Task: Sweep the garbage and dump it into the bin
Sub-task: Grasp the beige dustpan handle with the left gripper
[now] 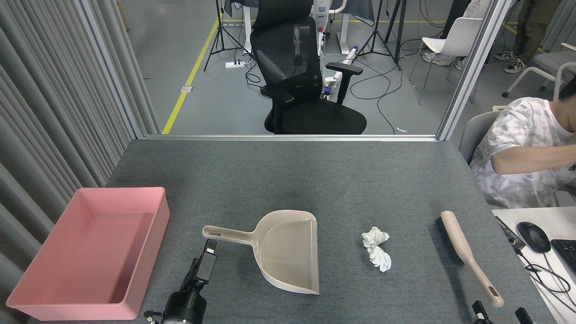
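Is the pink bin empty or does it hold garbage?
Empty: the bin shows only bare pink floor; the garbage lies on the table.
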### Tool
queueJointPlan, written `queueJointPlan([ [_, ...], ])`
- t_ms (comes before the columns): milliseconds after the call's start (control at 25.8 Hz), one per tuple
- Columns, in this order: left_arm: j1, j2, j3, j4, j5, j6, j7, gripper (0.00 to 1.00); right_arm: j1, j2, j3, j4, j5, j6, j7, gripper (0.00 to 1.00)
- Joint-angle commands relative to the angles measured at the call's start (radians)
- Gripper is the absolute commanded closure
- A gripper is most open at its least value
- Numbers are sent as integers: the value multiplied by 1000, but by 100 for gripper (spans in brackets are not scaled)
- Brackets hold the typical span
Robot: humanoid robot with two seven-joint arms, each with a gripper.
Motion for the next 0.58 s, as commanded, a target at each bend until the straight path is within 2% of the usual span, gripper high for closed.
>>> queueJointPlan([
  [0, -43, -3, 7, 60, 1, -6, 4, 0, -3, -3, 4, 31, 22, 24, 0, 2],
  [271, -66, -7, 6, 111, 2, -15, 4, 0, -18, -5, 7, 51, 42, 28, 0, 2],
  [542, -155, -7, 7, 258, 2, -63, 9, 0, -18, 0, 10, 60, 45, 28, 0, 2],
])
